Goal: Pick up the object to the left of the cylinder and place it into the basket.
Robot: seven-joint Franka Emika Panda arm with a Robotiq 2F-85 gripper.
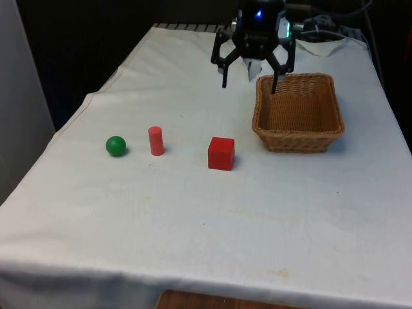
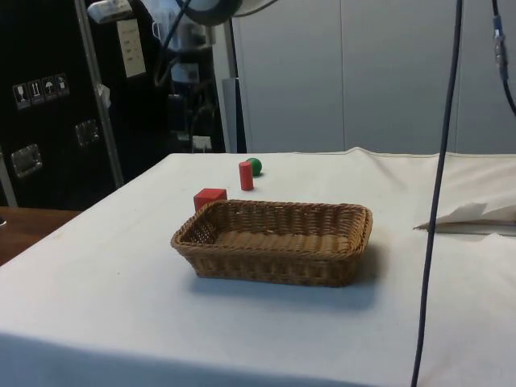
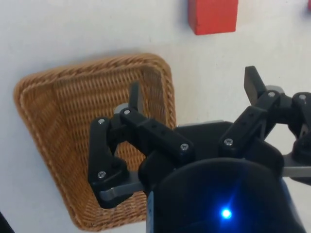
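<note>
A green ball (image 1: 116,145) lies on the white cloth at the front view's left, just left of an upright red cylinder (image 1: 156,140). Both also show far off in the side view, the ball (image 2: 255,166) partly behind the cylinder (image 2: 246,175). A wicker basket (image 1: 298,134) sits at the front view's right; its rim (image 2: 272,239) is nearest in the side view. My gripper (image 1: 249,81) hangs open and holding nothing above the table, at the basket's far-left corner. In the wrist view its fingers (image 3: 134,99) spread over the basket's edge (image 3: 167,92).
A red cube (image 1: 221,153) rests between the cylinder and the basket, also seen as the cube (image 2: 210,198) and the cube (image 3: 213,15). Crumpled white paper (image 1: 325,45) and cables lie behind the basket near the table's far end.
</note>
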